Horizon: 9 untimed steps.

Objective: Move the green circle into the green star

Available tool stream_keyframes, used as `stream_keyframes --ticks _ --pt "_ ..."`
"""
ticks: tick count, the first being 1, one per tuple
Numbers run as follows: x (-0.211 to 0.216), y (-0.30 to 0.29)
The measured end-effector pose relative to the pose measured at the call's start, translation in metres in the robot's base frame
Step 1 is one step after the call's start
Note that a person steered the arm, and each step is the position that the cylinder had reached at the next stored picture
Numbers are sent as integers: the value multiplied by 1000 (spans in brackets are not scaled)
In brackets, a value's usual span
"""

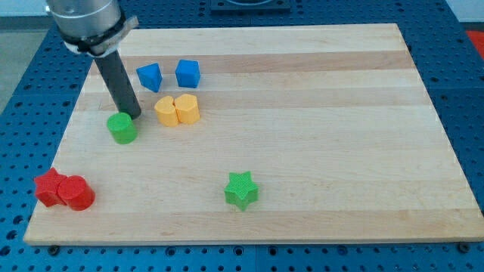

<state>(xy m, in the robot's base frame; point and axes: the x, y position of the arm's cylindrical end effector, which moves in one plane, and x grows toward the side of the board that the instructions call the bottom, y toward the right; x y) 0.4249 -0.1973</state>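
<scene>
Right now my tip (134,115), the lower end of my straight dark rod, sits in the upper left of the frame, touching or just beside the upper right edge of the small green circle block (122,128). I carry no gripper, so nothing is clenched or grasped; the rod only meets the block from the side.

That green cylinder rests on the pale wooden board (318,113), left of centre. The green star block (241,190) lies well apart from it, toward the lower middle of the frame, with bare wood between them.

Just to the right of my tip are two yellow blocks, touching each other: a yellow pentagon-like block (166,111) and a rounded yellow block (187,109). Above them, near the top of the frame, sit two blue blocks side by side but apart: a blue angular block (150,76) and a blue cube-like block (187,73).

At the lower left corner of the board, a red star-like block (50,187) touches a red cylinder block (76,193).
</scene>
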Motion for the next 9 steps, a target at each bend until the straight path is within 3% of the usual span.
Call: stream_keyframes --ticks 3,5,6,9 --pt "7 -28" --pt "56 73" --pt "55 62" --pt "40 -53"
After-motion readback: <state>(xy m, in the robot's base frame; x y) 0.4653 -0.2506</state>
